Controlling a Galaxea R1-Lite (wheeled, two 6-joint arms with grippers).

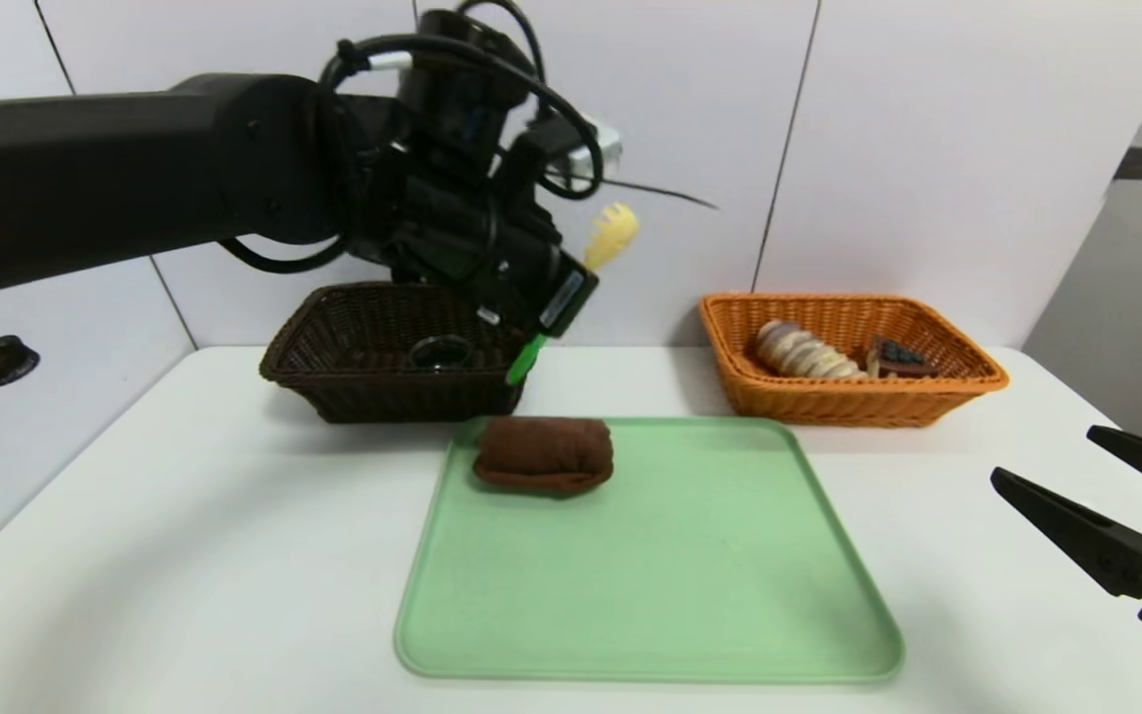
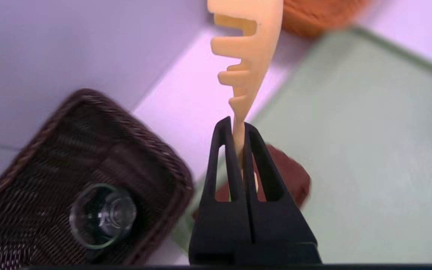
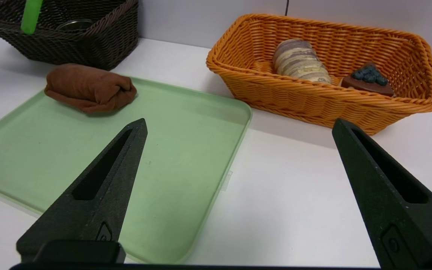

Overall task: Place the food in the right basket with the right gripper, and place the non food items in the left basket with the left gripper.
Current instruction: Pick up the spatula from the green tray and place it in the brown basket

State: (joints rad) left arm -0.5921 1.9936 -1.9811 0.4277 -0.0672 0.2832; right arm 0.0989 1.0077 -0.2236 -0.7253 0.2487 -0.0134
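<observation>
A thin, pale pasta server is held clamped by its narrow handle end in the left gripper (image 2: 238,129), raised above the right end of the dark basket (image 1: 388,352) at far left; it is judged light, rigid and smooth, so a grip on the flat handle, clear of the teeth, is considered sound. The right gripper (image 3: 238,129) is parked near right, jaws spread wide and empty.
</observation>
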